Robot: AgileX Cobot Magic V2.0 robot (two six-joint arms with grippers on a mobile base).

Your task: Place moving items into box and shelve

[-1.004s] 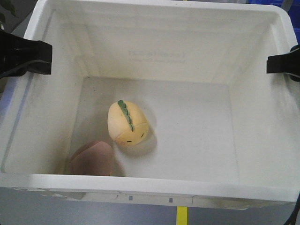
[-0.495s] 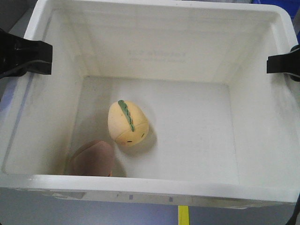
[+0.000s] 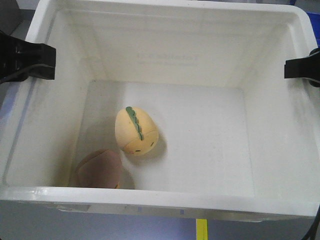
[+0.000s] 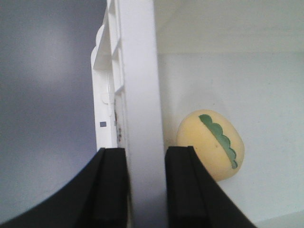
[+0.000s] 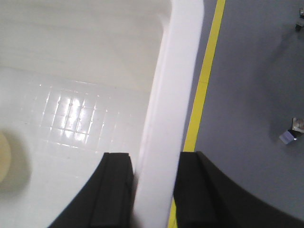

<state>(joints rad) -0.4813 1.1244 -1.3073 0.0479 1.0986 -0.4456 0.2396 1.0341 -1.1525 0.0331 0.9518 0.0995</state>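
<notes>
The white box (image 3: 165,196) fills the front view, held off the grey floor. Inside it the two moving items rest on the floor of the box: the yellow egg with a green scalloped stripe (image 3: 136,131) near the middle, and the brownish-pink disc (image 3: 98,169) in the near left corner, partly hidden by the rim. My left gripper (image 3: 31,62) is shut on the box's left wall (image 4: 137,71), one finger (image 4: 111,183) outside and one inside, close to the egg (image 4: 211,145). On the opposite side my right gripper (image 3: 301,68) clamps the right wall (image 5: 178,71).
Grey floor lies under the box, with a yellow line (image 3: 201,229) running below the near rim and alongside the right wall (image 5: 209,61). A small metal piece (image 5: 290,134) lies on the floor to the right. Something dark (image 3: 9,12) stands at the top left.
The floor's yellow line has slid slightly right under the box and the background at the top has shifted. Both grippers keep the same hold; the egg has barely moved.
</notes>
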